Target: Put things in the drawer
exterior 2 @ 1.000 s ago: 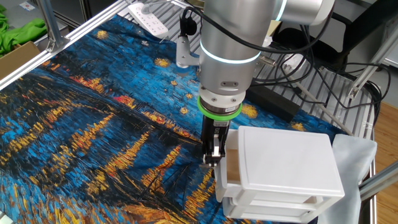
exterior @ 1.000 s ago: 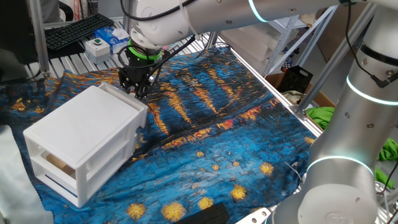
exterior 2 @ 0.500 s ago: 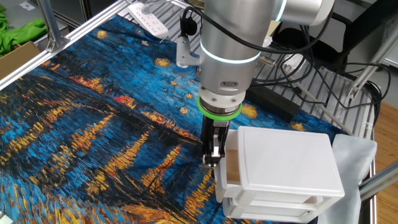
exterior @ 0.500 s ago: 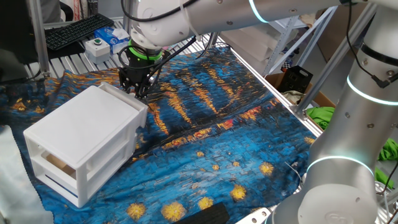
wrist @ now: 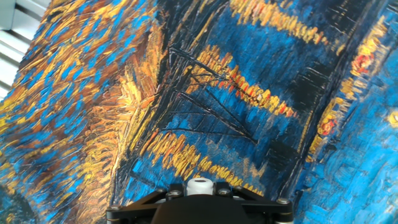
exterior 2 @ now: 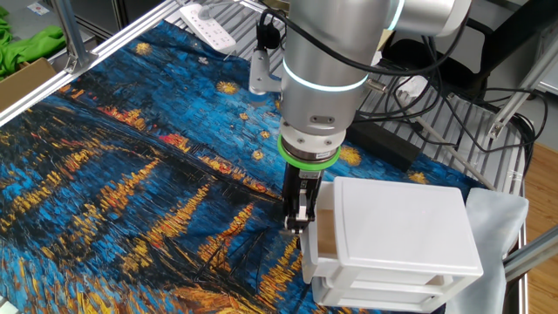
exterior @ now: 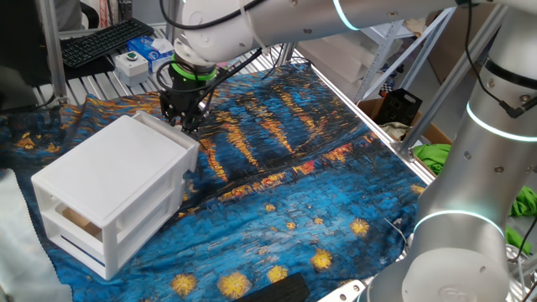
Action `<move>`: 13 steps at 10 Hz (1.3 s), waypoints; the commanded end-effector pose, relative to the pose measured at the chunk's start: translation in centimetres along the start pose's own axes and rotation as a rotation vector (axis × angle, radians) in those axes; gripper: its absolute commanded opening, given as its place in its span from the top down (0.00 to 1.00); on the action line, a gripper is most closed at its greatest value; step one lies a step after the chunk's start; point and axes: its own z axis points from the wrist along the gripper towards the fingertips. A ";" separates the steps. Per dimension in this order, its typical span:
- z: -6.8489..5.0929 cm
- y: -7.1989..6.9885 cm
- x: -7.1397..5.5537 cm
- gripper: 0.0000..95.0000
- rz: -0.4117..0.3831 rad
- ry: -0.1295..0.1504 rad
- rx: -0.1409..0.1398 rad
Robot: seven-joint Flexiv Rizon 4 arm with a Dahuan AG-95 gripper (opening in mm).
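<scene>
The gripper (exterior 2: 296, 218) points straight down just beside the protruding front of the upper drawer (exterior 2: 324, 228) of the white two-drawer cabinet (exterior: 109, 189), its tips well above the blue-and-orange painted cloth (exterior: 285, 159); whether its fingers are spread or pressed together cannot be told. A pale tan block (exterior 2: 323, 238) shows inside the upper drawer at its front edge, and another tan shape (exterior: 74, 220) shows through the cabinet's near open end. The hand view shows mostly cloth (wrist: 205, 93)
</scene>
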 end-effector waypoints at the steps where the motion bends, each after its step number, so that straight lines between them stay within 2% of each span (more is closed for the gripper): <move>1: 0.1 0.0 0.0 1.00 -0.007 0.000 0.004; 3: 0.1 0.0 0.0 1.00 -0.021 -0.017 0.017; 4: 0.1 0.0 0.0 1.00 -0.024 -0.016 0.017; 6: 0.1 0.0 0.0 1.00 -0.030 -0.020 0.039; 10: 0.1 0.0 0.0 1.00 -0.054 -0.023 0.040; 13: 0.0 0.0 0.0 1.00 -0.043 -0.022 0.037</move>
